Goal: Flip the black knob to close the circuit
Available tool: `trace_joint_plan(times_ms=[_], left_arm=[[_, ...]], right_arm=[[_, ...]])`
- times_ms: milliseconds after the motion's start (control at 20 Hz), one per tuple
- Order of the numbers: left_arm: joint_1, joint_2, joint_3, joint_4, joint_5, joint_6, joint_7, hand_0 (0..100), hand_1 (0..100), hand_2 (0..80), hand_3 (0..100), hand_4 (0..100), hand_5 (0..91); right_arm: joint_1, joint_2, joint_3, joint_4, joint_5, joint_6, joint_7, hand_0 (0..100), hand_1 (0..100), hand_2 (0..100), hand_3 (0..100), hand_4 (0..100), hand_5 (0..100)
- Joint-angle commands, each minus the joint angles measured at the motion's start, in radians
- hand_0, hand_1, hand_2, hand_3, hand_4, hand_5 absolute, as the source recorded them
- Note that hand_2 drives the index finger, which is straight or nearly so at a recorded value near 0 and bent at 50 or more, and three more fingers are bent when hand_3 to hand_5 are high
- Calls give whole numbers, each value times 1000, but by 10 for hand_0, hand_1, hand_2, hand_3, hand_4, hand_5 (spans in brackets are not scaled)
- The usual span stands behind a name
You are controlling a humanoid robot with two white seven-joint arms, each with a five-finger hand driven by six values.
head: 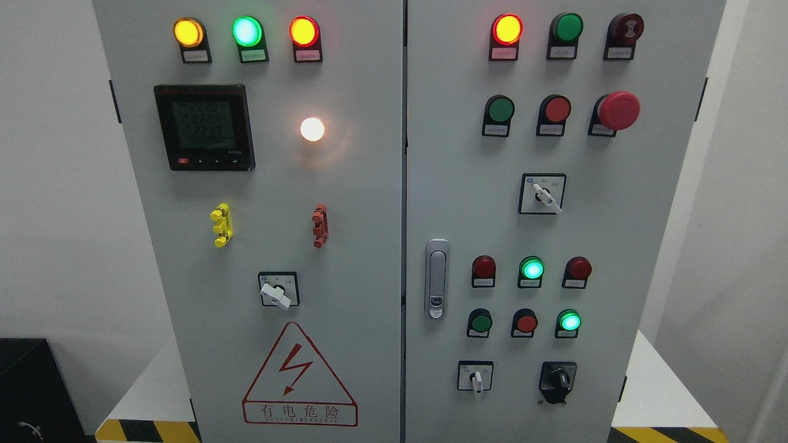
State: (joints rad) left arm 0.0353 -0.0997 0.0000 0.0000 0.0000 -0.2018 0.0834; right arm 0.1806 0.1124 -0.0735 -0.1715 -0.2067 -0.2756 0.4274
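Head view shows the electrical cabinet (345,258) front-on, two doors, no robot arm or hand anywhere in frame. So finger state: can't tell, neither hand visible.

Task's thing, the black knob (558,378), sits at the bottom right of the right door, on a black base plate, lowest control on that side. Just left of it, same row, is a white-handled selector switch (475,376) on a white plate w/ black border. Above them: a row of small buttons w/ one lit green indicator (570,321) at the right end, directly over the knob.

Which way the knob's pointer faces is hard to read, it's small and black on black. Looks roughly upright, maybe tilted a little left, not sure.

Judgement: approach not begun, whole reach and turn yet to do.

Risks from here:
- Wrong target. Three white-handled selectors on the panel, incl. one at mid right (542,194) and one on the left door (278,290); the nearest is just beside the knob. A reach drifting left grabs that one instead.
- Knob is low in frame, near the bottom edge. An incoming hand will prob. cover it, so the grip gets set blind.
- Red mushroom e-stop (619,111) at upper right stands proud of the door; a high arm path could bump it.
- Turn direction unclear w/ pointer unreadable, could twist the wrong way or stop short.
- Low-profile knob, fingers may slip off.
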Motion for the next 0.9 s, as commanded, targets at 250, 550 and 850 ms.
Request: trace_joint_plan(times_ms=[250,550,850], left_arm=[[0,0,-21,22,-21,1,-1,120,556,0,0,0,0],[0,0,-21,22,-21,1,-1,120,556,0,0,0,0],[0,0,-21,22,-21,-1,-1,120,556,0,0,0,0]], right_arm=[[-9,3,18,-11,7,0,-42,0,126,0,0,0,0],[36,3,187,-238,29,-22,-153,0,123,49,39,0,0],[65,-3,196,-427,219,-48,-330,0,122,187,312,245,120]])
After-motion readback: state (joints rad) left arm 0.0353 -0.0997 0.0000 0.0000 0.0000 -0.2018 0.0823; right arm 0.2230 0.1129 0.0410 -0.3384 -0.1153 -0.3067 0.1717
